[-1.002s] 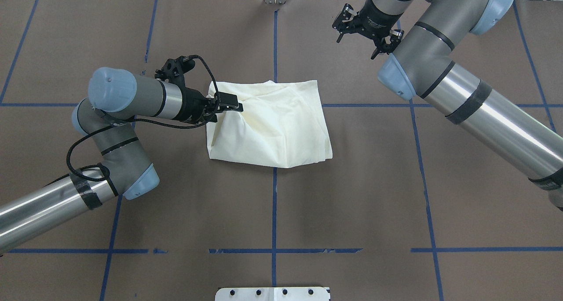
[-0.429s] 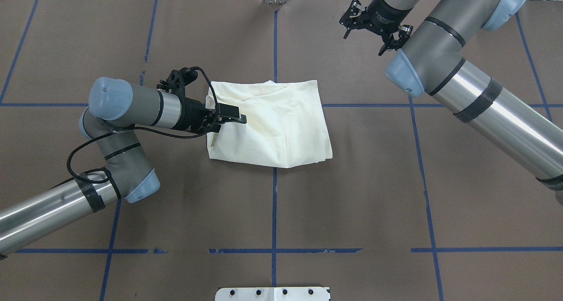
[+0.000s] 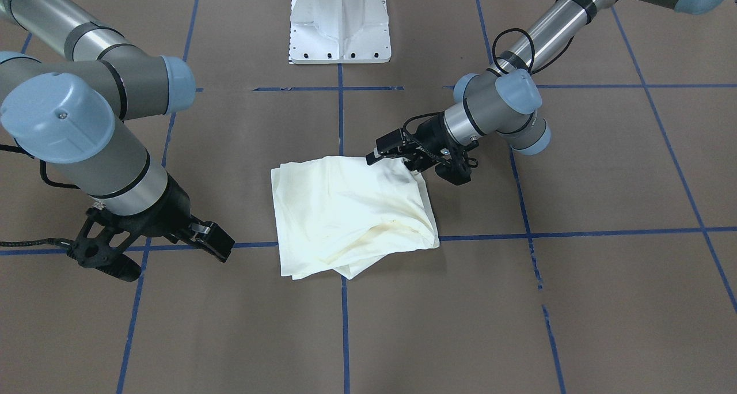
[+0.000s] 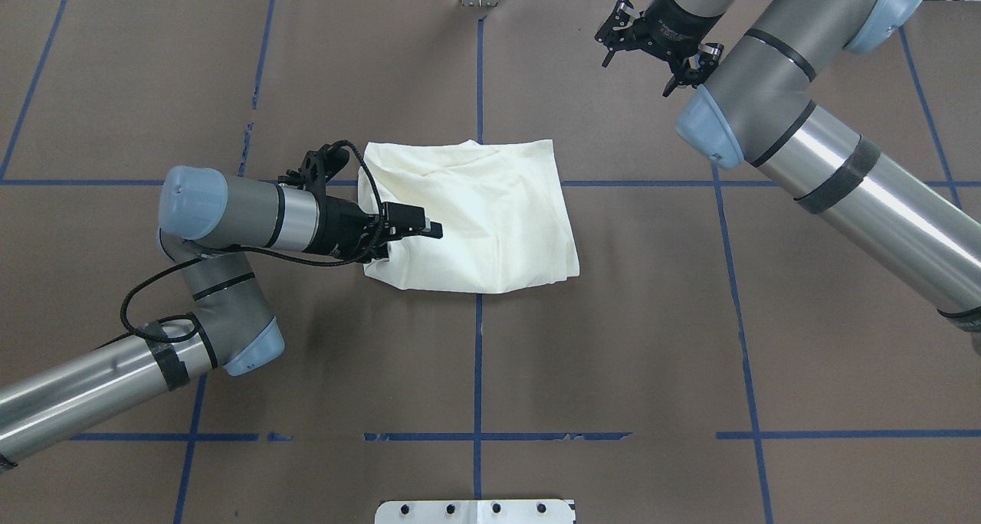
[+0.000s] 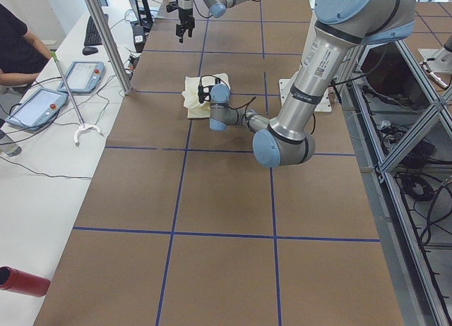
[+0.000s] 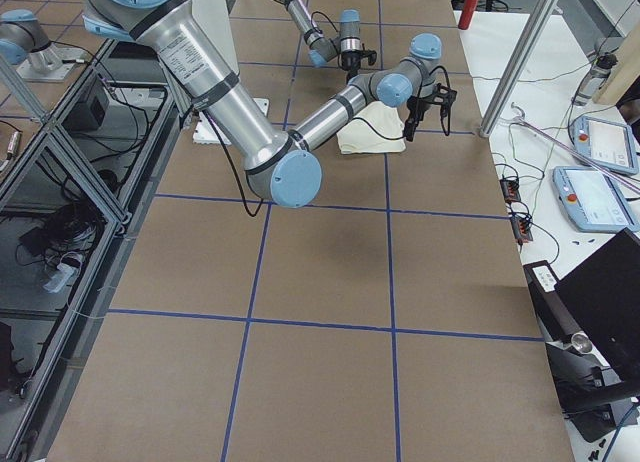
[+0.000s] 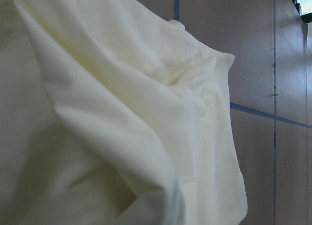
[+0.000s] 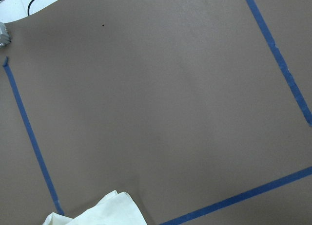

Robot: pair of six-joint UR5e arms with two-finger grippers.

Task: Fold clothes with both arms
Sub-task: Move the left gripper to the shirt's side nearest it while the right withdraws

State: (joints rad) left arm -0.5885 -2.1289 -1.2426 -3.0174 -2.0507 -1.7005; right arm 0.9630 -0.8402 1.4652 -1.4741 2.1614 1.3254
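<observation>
Now the shirt [image 4: 490,217] lies in the middle of the tabletop [image 4: 613,340], folded into a rough rectangle with its plain side up, so we judge the task is near its end.

The left claw [image 4: 425,230] is tilted over the shirt's left edge. We cannot tell how far it is open, or whether any cloth is between its fingers. The wrist view shows cloth very close, with one raised fold.

The right claw [image 4: 634,76] hangs at the far right of the tabletop, well apart from the shirt. It is spread wide and holds nothing.

We think the step in hand is to tidy or fold over this left side. To do it well, we should move the left claw slowly and low, because the upper layer can drag and open the folds under it. At the far edge the layers do not match exactly, so a pull there could make it worse. The right claw could come down on the opposite side to keep the pile in place.
</observation>
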